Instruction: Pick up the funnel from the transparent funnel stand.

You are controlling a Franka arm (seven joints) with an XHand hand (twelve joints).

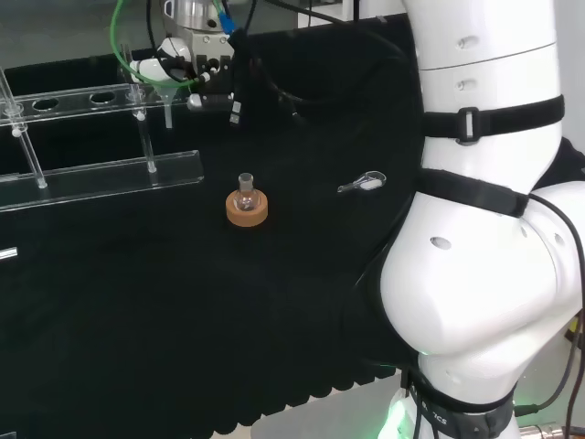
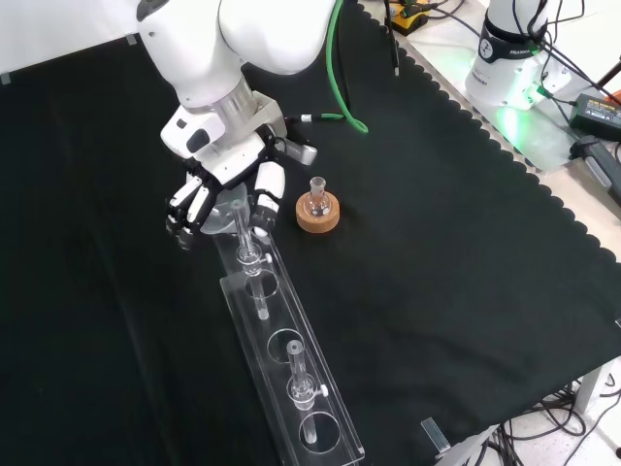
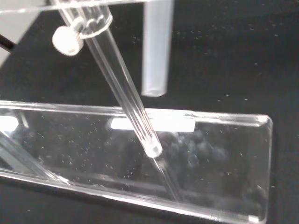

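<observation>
Reaching: the hand (image 2: pixel 225 199) sits at the far end of the transparent funnel stand (image 2: pixel 291 383) in the front view, its fingers curled down around the funnel (image 2: pixel 231 212) that rests in the end hole.
Hand state: fingers and thumb are bent round the funnel's cone from either side; I judge this a closing or just-closed grasp, though actual contact is hard to confirm through the clear ware.
Funnel position: in the head view the funnel (image 1: pixel 167 91) has its cone at the level of the upper rack plate and its stem hanging below it, so it looks seated in the stand, not yet lifted.
Funnel stem: the wrist view shows the frosted stem (image 3: pixel 156 51) pointing down towards the stand's base plate (image 3: pixel 224 140), ending above it, with a clear support rod (image 3: pixel 124 88) slanting beside it.
Why the stand holds it so: the holed top plate carries the cone while the stem hangs free, so a straight upward pull should release it.
Other ware: a small flask (image 2: pixel 316 194) stands on a cork ring (image 2: pixel 317 216) just beside the hand, apart from the stand.
Risk: a sideways pull could knock the stem against the hole rim or rod.
Next move, by judgement: lift straight up until the stem clears the plate.
</observation>
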